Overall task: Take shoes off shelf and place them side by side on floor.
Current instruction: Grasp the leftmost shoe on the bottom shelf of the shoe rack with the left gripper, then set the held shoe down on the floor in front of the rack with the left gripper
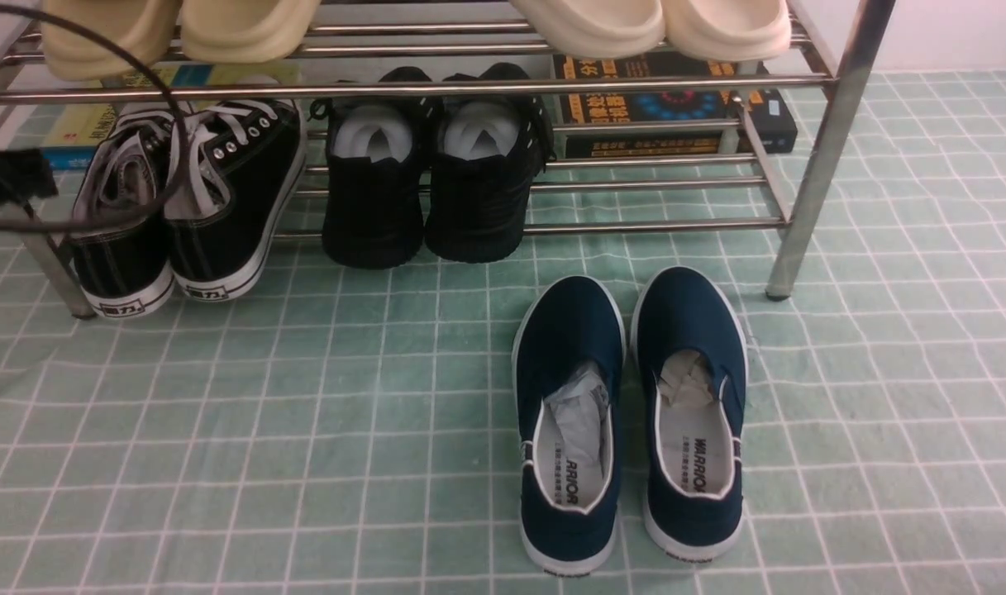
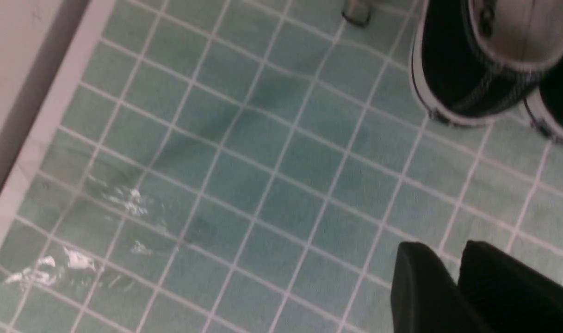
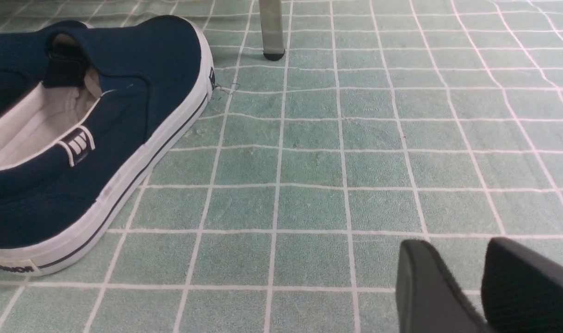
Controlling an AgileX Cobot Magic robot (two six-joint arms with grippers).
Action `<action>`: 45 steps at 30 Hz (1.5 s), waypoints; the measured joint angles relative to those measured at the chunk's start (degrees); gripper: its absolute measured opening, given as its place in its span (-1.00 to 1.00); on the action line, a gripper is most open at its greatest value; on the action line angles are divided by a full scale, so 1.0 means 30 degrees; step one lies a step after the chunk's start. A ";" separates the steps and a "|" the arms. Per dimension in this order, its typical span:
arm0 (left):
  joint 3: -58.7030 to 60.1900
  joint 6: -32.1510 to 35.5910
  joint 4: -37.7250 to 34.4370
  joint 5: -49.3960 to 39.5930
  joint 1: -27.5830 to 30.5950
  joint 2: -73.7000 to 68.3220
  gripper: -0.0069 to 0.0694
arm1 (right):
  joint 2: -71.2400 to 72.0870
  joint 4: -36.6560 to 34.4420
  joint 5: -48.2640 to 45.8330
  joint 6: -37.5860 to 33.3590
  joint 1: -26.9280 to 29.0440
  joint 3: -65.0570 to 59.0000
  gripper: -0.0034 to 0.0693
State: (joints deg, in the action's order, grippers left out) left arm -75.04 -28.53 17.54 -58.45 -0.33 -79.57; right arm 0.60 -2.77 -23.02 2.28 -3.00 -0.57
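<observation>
While the gridded floor [image 1: 436, 529] has bare cloth in front of the shelf [image 1: 635, 227], the 2 black canvas sneakers [image 1: 259, 190] are up on the lower bars at the robot's left end, side by side, heels jutting toward the camera. The all-black shoes [image 1: 478, 207] sit just beside them, so a grip should approach from the front, clear of that pair.

Each sneaker should be fairly light, with a soft, floppy canvas upper that is likely to fold under a pinch. The rubber sole [image 1: 259, 256] looks stiffer and grippier, and may drag on the bars unless lifted before it is drawn out. I would take the heel wall, 1 finger inside the collar and 1 outside, keeping the shoe level; nothing about it seems fragile.

The left fingers [image 2: 420, 291] stand slightly apart, with nothing between them; the right fingers [image 3: 422, 282] are spread a little wider and also hold nothing. Loose laces [image 1: 230, 116] make a poor hold and could snag. The tiny eyelets [image 1: 253, 131] offer no purchase at all.
</observation>
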 joint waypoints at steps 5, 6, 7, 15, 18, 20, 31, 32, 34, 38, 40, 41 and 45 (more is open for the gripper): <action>-0.1920 -0.0403 0.0072 0.1034 0.0000 -0.2193 -0.06 | 0.0000 0.0000 0.0000 0.0000 0.0000 0.0000 -0.31; -0.2575 -0.0419 0.0072 0.1497 0.0000 -0.3207 0.07 | 0.0000 0.0000 0.0000 0.0000 0.0000 0.0000 -0.30; -0.2794 -0.0449 0.0072 0.1705 0.0000 -0.3762 0.13 | 0.0000 0.0000 0.0000 0.0000 0.0000 0.0000 -0.29; -0.3003 -0.1461 0.0752 0.3121 0.0000 -0.6818 0.26 | 0.0000 0.0000 0.0000 0.0000 0.0000 0.0000 -0.26; -0.3011 -0.1851 0.1228 0.3874 0.0000 -0.7788 0.24 | 0.0000 0.0000 0.0000 0.0000 0.0000 0.0000 -0.26; -0.3027 -0.1920 0.1367 0.4250 0.0000 -0.8141 0.20 | 0.0000 0.0000 0.0000 0.0000 0.0000 0.0000 -0.25; -0.3149 -0.1259 0.1462 0.3751 0.0015 -0.8220 -0.77 | 0.0000 0.0000 0.0000 0.0019 0.0000 0.0000 -0.25; -0.3149 -0.0801 0.1295 0.3163 0.0015 -0.7887 -0.77 | 0.0000 0.0000 0.0000 0.0019 0.0000 0.0000 -0.25; -0.3149 0.0415 0.0845 0.0851 0.0015 -0.6655 -0.77 | 0.0000 0.0000 0.0000 0.0019 0.0000 0.0000 -0.25; -0.3149 0.2358 0.0675 -0.2787 0.0015 -0.3935 -0.77 | 0.0000 0.0000 0.0000 0.0052 0.0000 0.0000 -0.25; -0.3099 0.2676 0.0655 -0.3718 0.0015 -0.2977 -0.77 | 0.0000 0.0000 0.0000 0.0052 0.0000 0.0000 -0.25; -0.2856 0.2807 0.0591 -0.4110 0.0015 -0.2150 -0.77 | 0.0000 0.0000 0.0000 0.0052 0.0000 0.0000 -0.25; -0.1009 0.2098 0.0423 -0.4110 0.0015 0.0310 -0.77 | 0.0000 0.0000 0.0000 0.0071 0.0000 0.0000 -0.25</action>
State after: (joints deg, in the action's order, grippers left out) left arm -78.07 -22.24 18.80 -70.78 -0.28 -78.64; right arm 0.60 -2.77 -23.02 2.49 -3.00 -0.57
